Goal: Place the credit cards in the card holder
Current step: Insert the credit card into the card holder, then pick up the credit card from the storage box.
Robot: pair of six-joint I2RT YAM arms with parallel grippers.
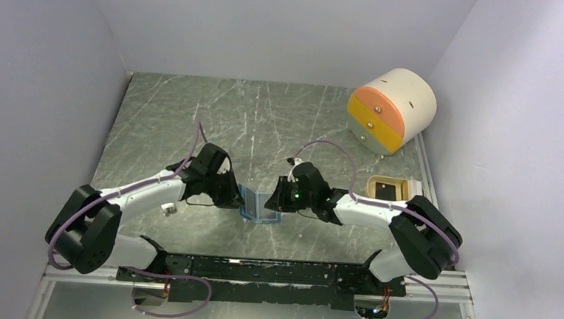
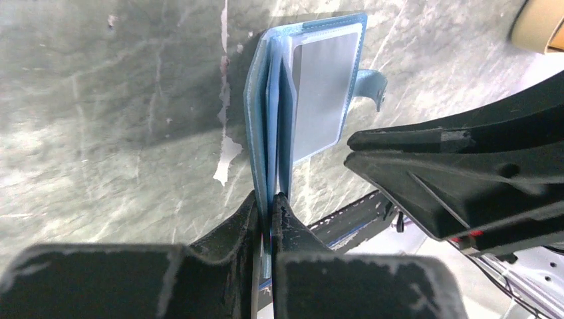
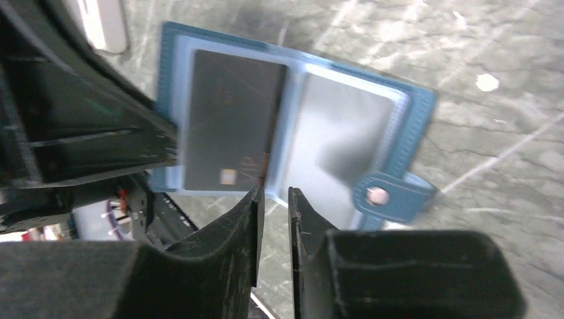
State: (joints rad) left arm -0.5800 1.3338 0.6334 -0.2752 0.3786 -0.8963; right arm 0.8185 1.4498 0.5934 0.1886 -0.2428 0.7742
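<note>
The blue card holder (image 1: pixel 260 208) hangs open above the table between my two grippers. My left gripper (image 2: pixel 271 196) is shut on its edge, and its clear sleeves (image 2: pixel 319 93) fan out beyond the fingers. In the right wrist view a dark credit card (image 3: pixel 229 133) sits in the holder's left sleeve, the right sleeve (image 3: pixel 346 143) is empty, and the snap tab (image 3: pixel 389 197) hangs down. My right gripper (image 3: pixel 274 191) is at the right side of the holder, its jaws slightly apart with nothing between them. Another dark card (image 1: pixel 389 190) lies in the tan tray.
The tan tray (image 1: pixel 404 186) sits at the right, beside my right arm. A cream drum with orange-yellow drawers (image 1: pixel 393 107) stands at the back right. A small white clip-like piece (image 1: pixel 166 209) lies by my left arm. Walls close in three sides.
</note>
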